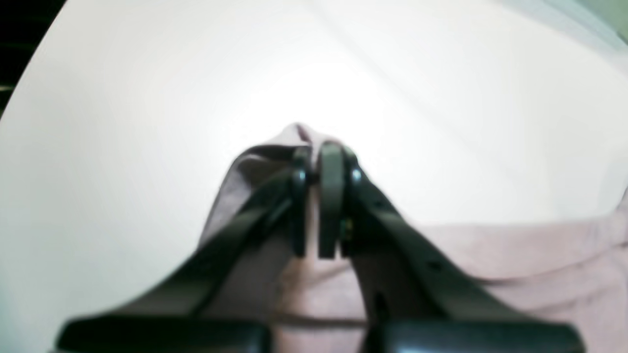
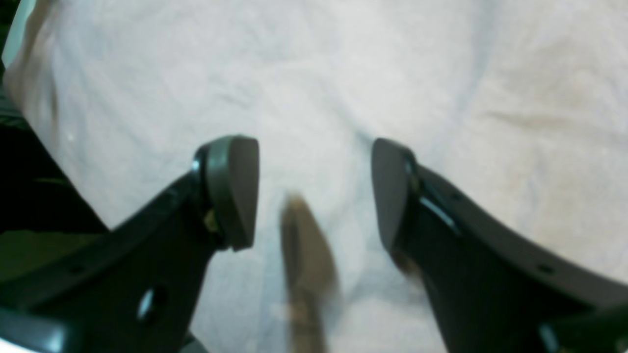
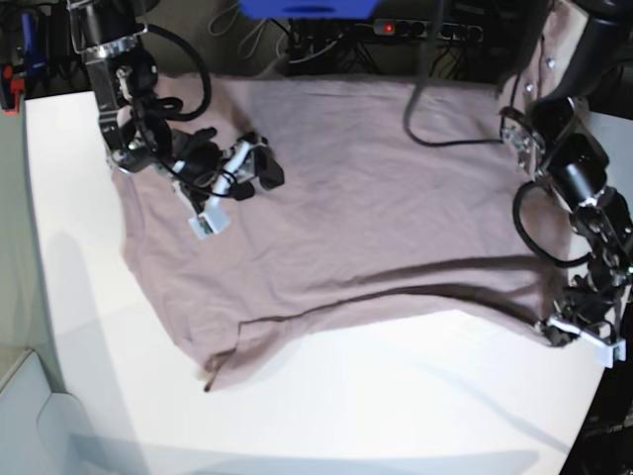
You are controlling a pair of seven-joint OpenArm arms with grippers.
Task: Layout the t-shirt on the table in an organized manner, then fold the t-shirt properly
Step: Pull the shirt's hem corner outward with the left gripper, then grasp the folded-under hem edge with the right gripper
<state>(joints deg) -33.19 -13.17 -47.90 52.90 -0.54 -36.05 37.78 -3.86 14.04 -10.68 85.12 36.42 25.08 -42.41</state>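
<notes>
So the t-shirt (image 3: 346,218) is spread across the far half of the white surface (image 3: 396,416), mostly flat, with some wrinkles and a long crease running near its front edge. One corner at the front sticks out in a little folded flap, so it isn't fully squared up. My read is they're still in the laying-out part and the actual folding hasn't started.

The arms sit at opposite ends of the shirt, which makes sense if the idea is to pull it taut from both sides.

The left gripper (image 1: 319,196) is down at the shirt's edge, on the right side of the base view, close to the rim of the surface. Its jaws are pinched nearly together with a bit of mauve cloth poking up between and past the tips, so I'd say it has a hold on the hem or a corner there. Exactly which part of the shirt is hard to tell, the wrist view is pretty blurry.

The right gripper (image 2: 314,191) hangs over the shirt on the other side, jaws spread wide with nothing between them, just fabric below. There's a brownish smudge between the fingers in that view, too blurred to say what it is. The fingertips float above the cloth, though I can't tell by how much. Looks poised to grab, but that's a guess.
</notes>
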